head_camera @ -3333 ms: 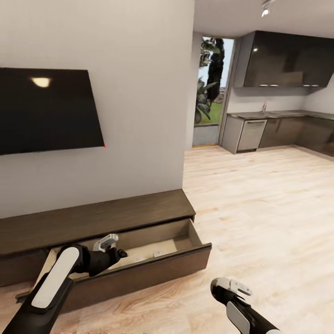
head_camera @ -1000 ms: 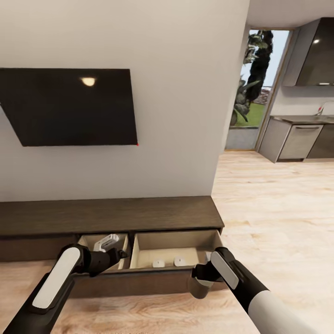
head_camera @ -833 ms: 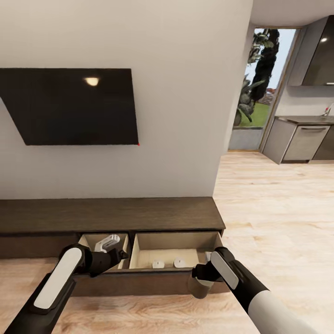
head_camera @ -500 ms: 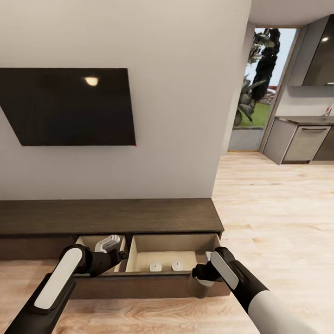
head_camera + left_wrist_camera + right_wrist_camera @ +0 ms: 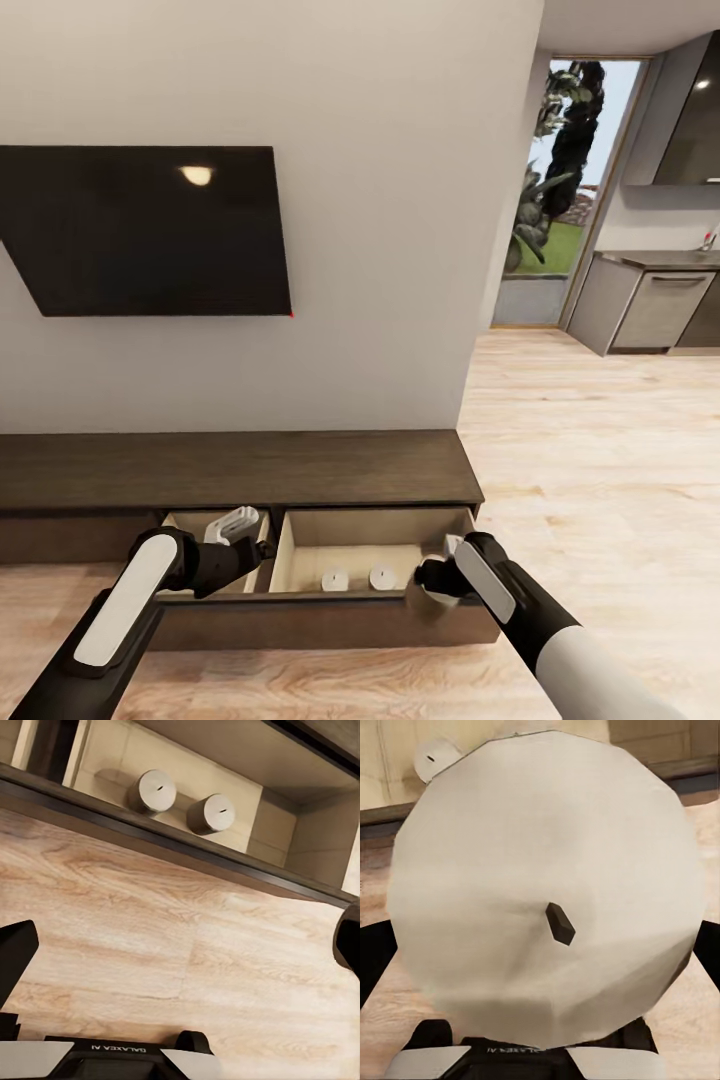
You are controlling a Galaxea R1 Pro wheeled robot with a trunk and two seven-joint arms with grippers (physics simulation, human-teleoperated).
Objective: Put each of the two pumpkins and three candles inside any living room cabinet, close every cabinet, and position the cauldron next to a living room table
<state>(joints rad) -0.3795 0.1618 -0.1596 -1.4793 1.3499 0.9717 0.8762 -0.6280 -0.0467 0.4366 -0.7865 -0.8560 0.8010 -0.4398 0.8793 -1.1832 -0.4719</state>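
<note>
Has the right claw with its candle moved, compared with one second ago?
Yes. The right claw with its candle has risen against the open drawer of the cabinet: before it hung in front of the drawer front, now it reaches the rim.

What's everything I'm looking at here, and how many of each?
Cabinet: one, dark brown, low against the wall, two drawers pulled open.
Candles in the drawer: two, white, standing side by side in the right-hand drawer.
Candle held by the right gripper: one, white, at the drawer's front right corner.
Television: one, black, on the wall above the cabinet.
Kitchen cupboards: dark grey, far right.
Floor: light wood.
Left gripper: black fingers, over the left-hand drawer.
Right gripper: shut on its candle.
</note>
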